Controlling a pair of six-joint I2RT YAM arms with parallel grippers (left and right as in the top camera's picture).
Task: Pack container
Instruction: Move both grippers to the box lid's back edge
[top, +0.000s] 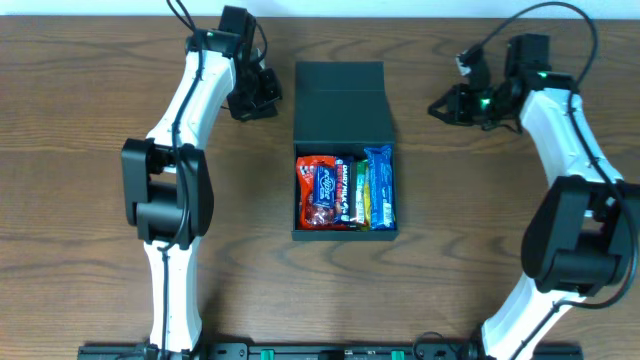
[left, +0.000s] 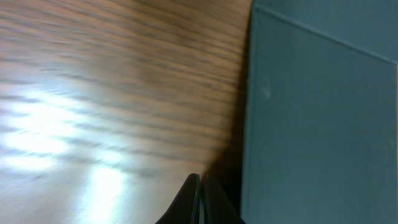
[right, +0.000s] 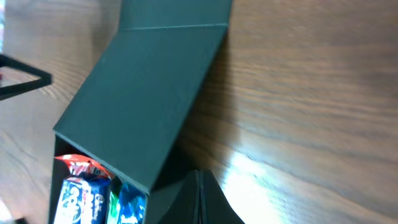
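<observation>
The dark green-black container (top: 343, 233) stands mid-table, its hinged lid (top: 340, 100) open behind it. Inside lie a red snack packet (top: 320, 192), a green bar (top: 361, 195) and a blue bar (top: 380, 187). My left gripper (top: 262, 95) is shut and empty, just left of the lid; in the left wrist view the fingertips (left: 200, 186) sit beside the lid's side (left: 317, 118). My right gripper (top: 445, 106) is shut and empty, to the right of the container. The right wrist view shows its fingertips (right: 199, 183), the tilted lid (right: 143, 99) and the packets (right: 81, 193).
The wooden table (top: 90, 200) surrounds the container. Both white arms reach in from the front edge, the left arm (top: 165, 170) along the left side and the right arm (top: 575, 190) along the right side. Black cables trail at the back edge.
</observation>
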